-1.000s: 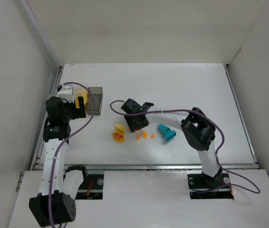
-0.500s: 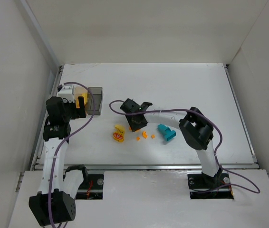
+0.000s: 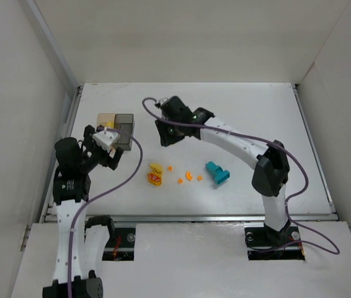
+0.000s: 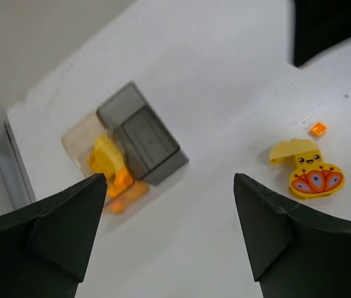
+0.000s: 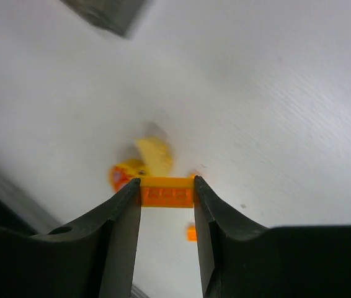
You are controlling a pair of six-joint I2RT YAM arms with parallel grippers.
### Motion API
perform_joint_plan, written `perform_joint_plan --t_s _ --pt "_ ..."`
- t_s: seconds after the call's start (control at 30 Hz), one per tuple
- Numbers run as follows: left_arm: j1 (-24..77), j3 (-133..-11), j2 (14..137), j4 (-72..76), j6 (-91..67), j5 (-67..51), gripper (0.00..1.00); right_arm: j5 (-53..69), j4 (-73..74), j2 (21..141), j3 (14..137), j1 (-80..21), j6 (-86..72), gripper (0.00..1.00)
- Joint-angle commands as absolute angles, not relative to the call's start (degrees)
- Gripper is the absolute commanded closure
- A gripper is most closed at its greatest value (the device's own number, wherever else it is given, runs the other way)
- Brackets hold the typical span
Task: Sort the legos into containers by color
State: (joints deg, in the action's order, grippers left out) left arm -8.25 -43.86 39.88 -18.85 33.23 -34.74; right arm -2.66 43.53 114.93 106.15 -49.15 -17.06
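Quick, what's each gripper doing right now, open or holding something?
Left gripper: open, nothing between its fingers.
Right gripper: shut on an orange lego brick.

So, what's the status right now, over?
Right gripper shut on orange brick, raised. Left gripper open, empty. Grey box between brick and amber box.

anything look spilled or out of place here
Nothing stands out: both containers sit upright, the orange bits, yellow piece and teal block lie unsorted, and the right end effector grips an orange brick squarely.
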Motion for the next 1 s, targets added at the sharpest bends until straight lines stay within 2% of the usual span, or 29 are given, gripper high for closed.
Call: perform_joint_plan --t_s 0.0,0.03,0.13,0.27,0.33,0.5,0.77,0.97 --pt "-8.09 -45.26 33.60 -21.09 48.68 -55.17 0.19 17.44 40.09 109.42 114.86 -48.16 -11.87 0.96" --pt "-8.09 -44.74 32.62 -19.53 48.69 -57.72 0.19 26.89 37.55 109.42 115.83 -48.16 -11.87 0.96" --pt "-7.56 -44.74 31.38 -14.34 46.68 -64.59 0.18 39.68 30.71 109.42 117.07 -48.69 -13.62 0.96" --pt "-7.56 -46.40 31.90 -12.66 44.82 -68.12 0.18 45.51 23.75 107.93 115.76 -50.53 -14.94 0.97" --pt "-7.56 -47.02 31.90 -12.66 44.82 -69.60 0.18 47.45 22.24 107.31 115.14 -50.54 -15.55 0.97" --pt "-7.56 -47.55 32.61 -12.66 45.35 -72.51 0.31 49.31 19.43 106.79 113.74 -50.54 -17.31 0.97" --pt "-7.56 -48.08 32.61 -10.90 41.49 -74.97 0.42 49.31 18.37 106.26 110.84 -51.06 -18.37 0.97" --pt "-7.56 -48.60 33.13 -9.84 40.08 -75.50 0.55 50.45 15.13 106.79 110.83 -51.06 -20.65 0.97"
